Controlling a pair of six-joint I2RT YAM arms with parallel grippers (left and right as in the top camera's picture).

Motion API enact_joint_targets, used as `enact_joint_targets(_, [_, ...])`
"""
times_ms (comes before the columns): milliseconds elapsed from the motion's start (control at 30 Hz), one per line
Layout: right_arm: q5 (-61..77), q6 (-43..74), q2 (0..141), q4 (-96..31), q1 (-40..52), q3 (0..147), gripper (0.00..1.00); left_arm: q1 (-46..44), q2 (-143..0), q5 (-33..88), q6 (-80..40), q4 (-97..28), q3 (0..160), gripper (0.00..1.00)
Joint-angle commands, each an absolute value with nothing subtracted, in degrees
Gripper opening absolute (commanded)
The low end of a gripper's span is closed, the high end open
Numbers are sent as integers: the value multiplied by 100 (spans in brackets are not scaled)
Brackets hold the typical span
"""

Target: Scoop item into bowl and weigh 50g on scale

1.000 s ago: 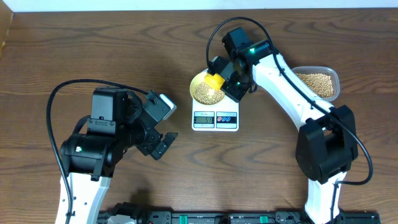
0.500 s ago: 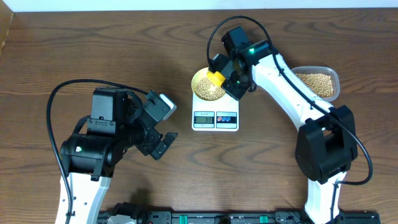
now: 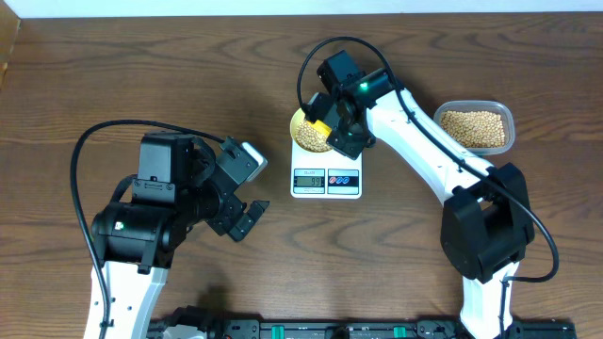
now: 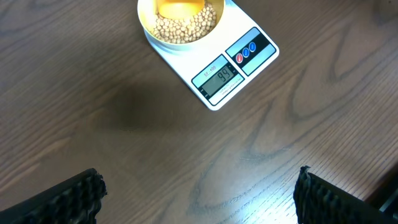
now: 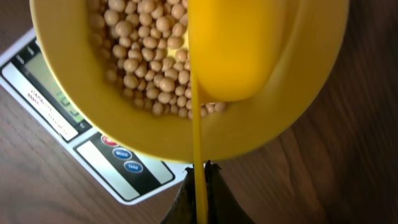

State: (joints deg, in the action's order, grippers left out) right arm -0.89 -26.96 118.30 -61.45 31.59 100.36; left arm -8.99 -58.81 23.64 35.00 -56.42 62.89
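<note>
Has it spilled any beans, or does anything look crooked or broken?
Nothing stands out. The beans lie inside the bowl, which rests upright on the scale; the rest are in the tub. No strays show on the table, and the spoon is over the bowl, held in the right fingers.

bowl (image 3: 298, 126) on scale (image 3: 326, 179) — spoon (image 3: 321, 128) above, in right hand (image 3: 331, 126)

I record a dark brown wood-grain tabletop (image 4: 124, 137); a white rounded-rectangular plastic scale (image 4: 186, 59) with grey display, one red and two blue buttons; a yellow round bowl (image 5: 261, 134); beige-tan round beans (image 5: 143, 56); and a deeper orange-yellow plastic scoop (image 5: 230, 50).
</note>
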Motion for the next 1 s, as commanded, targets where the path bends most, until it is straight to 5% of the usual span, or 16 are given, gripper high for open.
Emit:
enact_joint_targets(0, [148, -2860, 11841, -6222, 3192, 10130, 1, -869, -5883, 2351, 3601, -5651, 6399, 99])
enact_joint_targets(967, [3887, -2659, 11841, -6969, 1879, 10162, 1, -869, -5883, 2351, 3599, -5651, 6399, 99])
